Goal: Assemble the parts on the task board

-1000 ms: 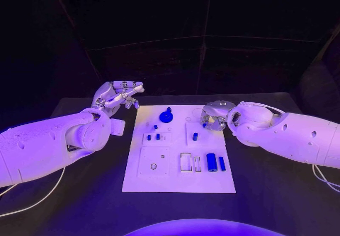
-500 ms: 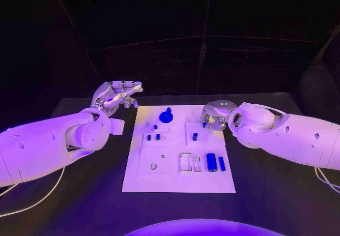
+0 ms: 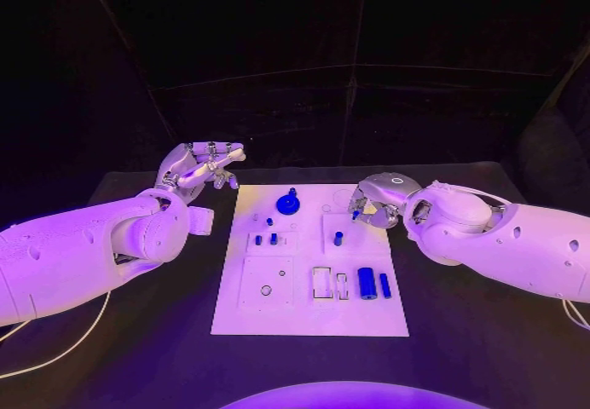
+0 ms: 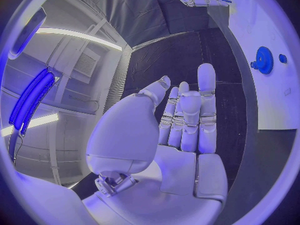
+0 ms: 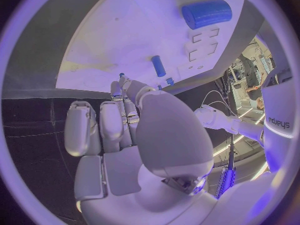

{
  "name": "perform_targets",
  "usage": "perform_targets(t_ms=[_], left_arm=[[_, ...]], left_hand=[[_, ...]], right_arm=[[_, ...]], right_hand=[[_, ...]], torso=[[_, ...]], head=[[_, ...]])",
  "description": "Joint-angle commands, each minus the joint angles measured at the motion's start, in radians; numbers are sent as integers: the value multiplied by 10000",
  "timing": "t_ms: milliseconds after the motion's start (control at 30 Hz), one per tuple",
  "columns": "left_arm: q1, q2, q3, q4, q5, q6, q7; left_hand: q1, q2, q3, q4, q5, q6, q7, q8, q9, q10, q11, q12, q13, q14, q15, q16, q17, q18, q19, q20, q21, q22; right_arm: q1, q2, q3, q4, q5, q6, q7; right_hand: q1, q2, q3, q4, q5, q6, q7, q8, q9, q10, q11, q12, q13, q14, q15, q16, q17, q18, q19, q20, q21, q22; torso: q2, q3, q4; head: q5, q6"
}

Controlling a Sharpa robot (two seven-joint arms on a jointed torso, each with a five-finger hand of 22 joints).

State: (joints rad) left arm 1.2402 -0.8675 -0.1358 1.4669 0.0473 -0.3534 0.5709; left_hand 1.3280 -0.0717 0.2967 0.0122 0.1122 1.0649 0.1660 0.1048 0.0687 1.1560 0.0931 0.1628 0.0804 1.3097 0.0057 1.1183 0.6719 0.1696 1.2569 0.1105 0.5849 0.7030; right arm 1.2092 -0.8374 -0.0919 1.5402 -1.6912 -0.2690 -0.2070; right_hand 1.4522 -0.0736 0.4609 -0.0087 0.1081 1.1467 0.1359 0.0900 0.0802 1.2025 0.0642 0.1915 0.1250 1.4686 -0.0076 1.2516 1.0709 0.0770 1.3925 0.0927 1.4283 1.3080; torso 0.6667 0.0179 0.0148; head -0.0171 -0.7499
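The board [image 3: 310, 294] lies in the middle of the table [image 3: 492, 341], and you can place everything by it. In the head view, your left hand [image 3: 203, 166] hangs off the board's far left corner, over bare table, fingers apart and holding nothing. Your right hand [image 3: 373, 201] sits over the board's far right part, fingers curled in toward a small blue peg [image 3: 355, 215]; you cannot tell from here whether they clamp it. The gear [image 3: 288, 202] stands near the board's far edge, and a cylinder [image 3: 367, 281] lies toward its near right.

In the left wrist view, the left hand [image 4: 181, 130] is partly curled and empty, the gear [image 4: 264, 60] well clear of it.

In the right wrist view, the right hand [image 5: 134, 130] has its fingers [image 5: 125, 87] drawn together at the peg [image 5: 121, 75], just above the board [image 5: 125, 40]; a loose pin [image 5: 158, 65] lies near them.

The likely trouble: a thin hold could let the peg tip or drop, and the curled fingers could knock that pin. You have open room on the table either side of the board; between the parts it is tight.
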Motion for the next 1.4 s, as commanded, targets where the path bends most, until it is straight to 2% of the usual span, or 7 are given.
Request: perform_targets(t_ms=[33,200,433,733,1000,1100,1400], left_arm=[[13,-4,8,-2,42,13,146],[13,10,8,17,42,38,139],[14,19,8,107,42,170,164],[17,67,8,147,42,189,163],[20,105,8,176,43,200,157],[20,116,8,181,43,203,153],[20,155,8,155,43,214,143]], left_hand=[[126,3,6,-59,32,-67,5,50,-4,-80,9,32,-1,-54,19,36,-6,129,-4,-40,-49,-16],[135,3,8,-65,32,-75,8,51,-4,-90,11,37,-2,-58,21,33,-16,128,-2,-39,-52,-20],[142,-15,-1,-77,27,-92,16,55,-5,-108,19,49,-5,-64,25,32,-24,127,0,-38,-59,-27],[142,-15,-1,-77,27,-92,16,55,-5,-108,19,49,-5,-64,25,32,-24,127,0,-38,-59,-27],[139,-24,-8,-78,24,-100,21,59,-4,-117,23,57,-5,-67,29,32,-27,125,1,-36,-64,-32],[139,-24,-8,-78,24,-100,21,59,-4,-117,23,57,-5,-67,29,32,-27,125,1,-36,-64,-32],[139,-24,-8,-78,24,-100,21,59,-4,-117,23,57,-5,-67,29,32,-27,125,1,-36,-64,-32]], right_arm=[[24,-73,65,365,110,-468,-122],[26,-58,215,1155,167,-505,-170],[27,446,258,1723,185,-241,-195],[-25,1542,213,1217,308,223,-13],[-606,2245,138,734,328,521,200],[-817,2434,116,545,309,569,262],[-1003,2683,99,250,155,603,313]], right_hand=[[-117,10,61,-3,-33,69,18,26,11,83,-2,-33,-8,266,-78,-6,-9,-175,73,18,31,144],[-139,-1,70,-10,-62,76,15,24,11,91,-5,-44,-10,268,-79,4,-4,-177,77,17,38,154],[-172,-40,74,-32,-75,78,16,15,9,93,-3,-65,-15,267,-81,7,-18,-176,72,15,39,153],[-236,-54,67,-19,-86,83,16,7,8,99,0,-83,-19,261,-78,-6,-56,-172,57,16,32,138],[-266,-56,66,-15,-72,76,18,-3,6,94,2,-98,-23,257,-77,-16,-80,-168,43,17,23,122],[-276,-52,71,-18,-57,68,18,-10,3,88,3,-109,-26,253,-77,-24,-98,-165,33,17,16,110],[-296,-52,74,-21,-35,53,24,-25,-1,78,7,-127,-31,250,-75,-26,-110,-165,31,18,17,111]], torso=[[17,-2,6],[23,0,13],[37,-9,8],[32,-7,51],[29,-3,-15],[37,9,4],[29,0,6]], head=[[29,8],[96,-22],[255,-86],[398,-167],[618,-228],[682,-266],[724,-296]])
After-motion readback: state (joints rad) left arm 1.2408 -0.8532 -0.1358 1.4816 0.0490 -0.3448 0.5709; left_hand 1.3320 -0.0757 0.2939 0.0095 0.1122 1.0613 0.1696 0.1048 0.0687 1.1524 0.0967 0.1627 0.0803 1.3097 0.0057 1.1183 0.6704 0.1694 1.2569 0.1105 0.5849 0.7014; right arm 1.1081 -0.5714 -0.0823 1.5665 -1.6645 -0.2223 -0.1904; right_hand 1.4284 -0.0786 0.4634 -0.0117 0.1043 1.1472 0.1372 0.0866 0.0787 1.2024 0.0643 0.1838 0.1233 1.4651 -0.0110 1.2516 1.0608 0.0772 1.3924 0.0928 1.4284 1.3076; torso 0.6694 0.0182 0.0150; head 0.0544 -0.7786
